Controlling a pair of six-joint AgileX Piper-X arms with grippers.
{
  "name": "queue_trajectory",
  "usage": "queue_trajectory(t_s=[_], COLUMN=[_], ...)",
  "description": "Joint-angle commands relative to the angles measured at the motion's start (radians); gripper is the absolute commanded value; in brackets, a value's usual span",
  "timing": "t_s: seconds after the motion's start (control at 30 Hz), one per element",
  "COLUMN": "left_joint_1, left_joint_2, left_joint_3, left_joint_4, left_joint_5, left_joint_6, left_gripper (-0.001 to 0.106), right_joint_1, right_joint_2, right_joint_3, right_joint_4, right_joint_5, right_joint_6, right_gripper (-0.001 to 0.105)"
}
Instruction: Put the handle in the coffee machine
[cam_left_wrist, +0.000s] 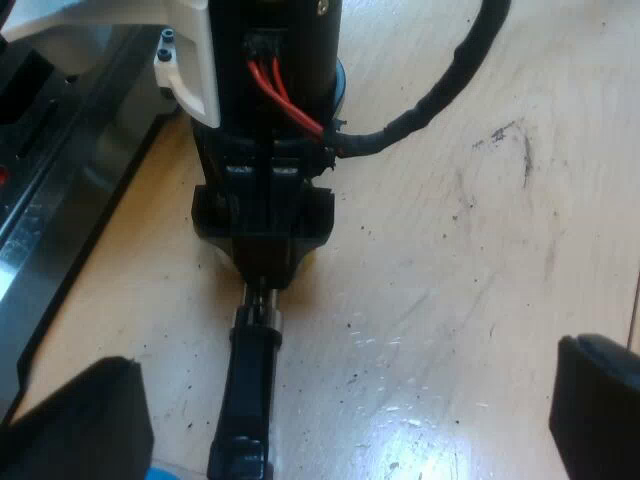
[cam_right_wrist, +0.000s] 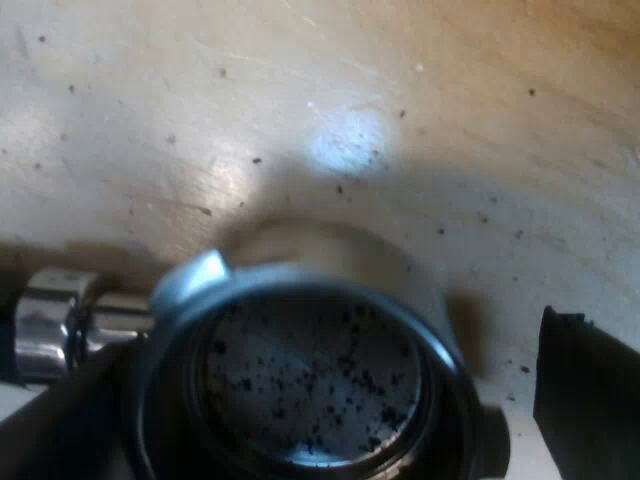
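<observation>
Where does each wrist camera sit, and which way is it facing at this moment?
Left wrist view: rides the left arm and looks down along the table beside the espresso machine, toward the metal holder and the right gripper over its head; the left gripper is open.
Right wrist view: rides the right arm and looks straight down into the holder's grounds-speckled basket; its own fingers stand either side, open.
Shared: the metal holder lying on the table.

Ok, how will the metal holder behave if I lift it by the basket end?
Probably stiff: the metal holder and its chrome neck look solid. Likely to tip handle-down, since the long dark handle sticks far out. The smooth round rim may slip.
</observation>
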Motion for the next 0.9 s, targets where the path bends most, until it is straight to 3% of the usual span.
queue_trajectory(t_s=[0.03, 0.77, 0.83, 0.9], left_joint_1=[0.002, 0.002, 0.002, 0.002], left_joint_2=[-0.003, -0.003, -0.003, -0.003], left_joint_3=[-0.009, -0.009, -0.009, -0.009], left_joint_4=[0.0, 0.0, -0.003, -0.002], left_joint_5=[0.013, 0.013, 0.013, 0.013], left_joint_6=[-0.015, -0.006, -0.006, 0.015], left_gripper=[0.082, 0.082, 0.082, 0.082], right_joint_1=[-0.003, -0.003, -0.003, -0.003], right_joint_2=[-0.007, -0.007, -0.007, -0.007], right_joint_3=[-0.007, -0.007, -0.007, -0.007], right_joint_4=[-0.019, -0.008, -0.008, -0.008], right_joint_5=[-0.006, -0.002, -0.002, -0.003], right_joint_6=[-0.012, -0.012, -0.012, -0.012], right_gripper=[0.079, 0.079, 0.077, 0.065])
